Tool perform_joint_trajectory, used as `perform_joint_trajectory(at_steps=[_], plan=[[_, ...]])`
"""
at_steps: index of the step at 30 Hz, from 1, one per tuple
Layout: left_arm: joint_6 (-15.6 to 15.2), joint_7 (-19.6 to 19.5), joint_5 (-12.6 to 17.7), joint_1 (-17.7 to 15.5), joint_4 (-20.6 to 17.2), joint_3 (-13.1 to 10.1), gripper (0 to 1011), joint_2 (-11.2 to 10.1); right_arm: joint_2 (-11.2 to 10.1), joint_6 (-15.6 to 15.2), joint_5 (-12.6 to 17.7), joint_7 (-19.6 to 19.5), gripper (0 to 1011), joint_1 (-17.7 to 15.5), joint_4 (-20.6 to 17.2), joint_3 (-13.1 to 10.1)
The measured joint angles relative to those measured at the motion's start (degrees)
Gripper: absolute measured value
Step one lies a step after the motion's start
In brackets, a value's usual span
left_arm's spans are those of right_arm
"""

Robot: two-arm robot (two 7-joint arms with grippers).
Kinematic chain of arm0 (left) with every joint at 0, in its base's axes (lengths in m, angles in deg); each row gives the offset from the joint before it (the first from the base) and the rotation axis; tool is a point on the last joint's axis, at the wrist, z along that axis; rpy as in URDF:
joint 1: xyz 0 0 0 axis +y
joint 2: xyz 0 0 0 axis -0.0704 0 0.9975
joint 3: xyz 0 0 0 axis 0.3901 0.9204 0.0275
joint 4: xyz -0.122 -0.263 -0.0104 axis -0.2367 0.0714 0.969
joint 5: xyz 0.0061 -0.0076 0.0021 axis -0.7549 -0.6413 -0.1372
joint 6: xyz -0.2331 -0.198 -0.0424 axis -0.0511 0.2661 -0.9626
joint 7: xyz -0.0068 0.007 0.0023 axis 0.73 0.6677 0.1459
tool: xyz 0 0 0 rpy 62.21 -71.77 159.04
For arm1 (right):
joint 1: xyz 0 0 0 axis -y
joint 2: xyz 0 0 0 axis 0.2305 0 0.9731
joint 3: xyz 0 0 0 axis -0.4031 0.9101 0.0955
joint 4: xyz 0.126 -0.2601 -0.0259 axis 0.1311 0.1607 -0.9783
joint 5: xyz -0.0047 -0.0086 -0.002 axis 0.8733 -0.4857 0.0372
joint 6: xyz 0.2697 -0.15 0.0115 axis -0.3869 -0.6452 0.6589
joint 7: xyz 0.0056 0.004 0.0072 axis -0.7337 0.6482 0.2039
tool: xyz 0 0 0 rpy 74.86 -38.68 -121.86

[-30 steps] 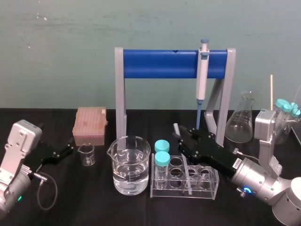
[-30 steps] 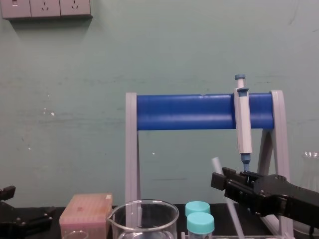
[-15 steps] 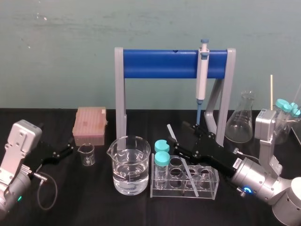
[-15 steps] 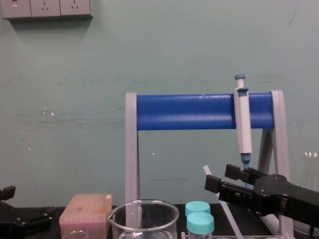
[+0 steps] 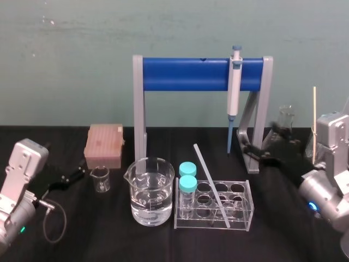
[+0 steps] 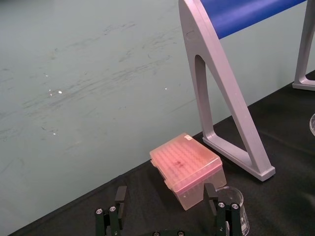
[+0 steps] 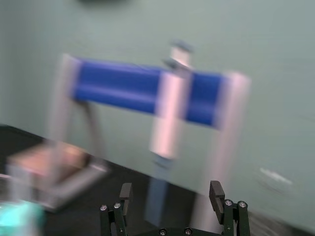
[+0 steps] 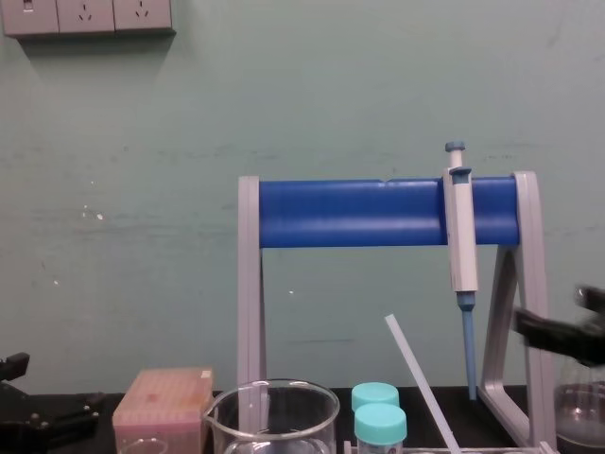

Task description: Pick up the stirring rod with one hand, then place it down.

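Thin translucent whitish stirring rod (image 5: 210, 183) leaning in clear plastic rack (image 5: 249, 212); black right gripper (image 7: 171, 187) fingers spread, empty, apart rightward; left gripper (image 6: 165, 191) parked left.

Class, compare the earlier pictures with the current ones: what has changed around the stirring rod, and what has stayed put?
The right gripper let go of the stirring rod and pulled back to the robot's right, now open. The rod leans alone in the test tube rack, its top tilted further left. The left gripper, beaker and pipette stayed put.
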Motion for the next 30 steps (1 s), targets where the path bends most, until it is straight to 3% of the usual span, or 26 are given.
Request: perform_joint_trajectory(at_steps=[2, 5, 10, 30], plan=[[0.00, 0.00, 0.00, 0.00, 0.00, 0.00, 1000, 0.00, -0.09, -3.94, -2.63, -6.02, 1000, -1.52, -1.14, -1.30], [0.00, 0.00, 0.00, 0.00, 0.00, 0.00, 1000, 0.00, -0.07, -8.74, -4.20, -10.56, 1000, -3.01, -1.84, -2.59], [0.00, 0.00, 0.00, 0.00, 0.00, 0.00, 1000, 0.00, 0.21, -12.42, -4.50, -12.13, 1000, -4.56, -2.36, -3.72], [0.00, 0.00, 0.00, 0.00, 0.00, 0.00, 1000, 0.00, 0.25, -12.48, -4.47, -12.14, 1000, -4.55, -2.33, -3.68]])
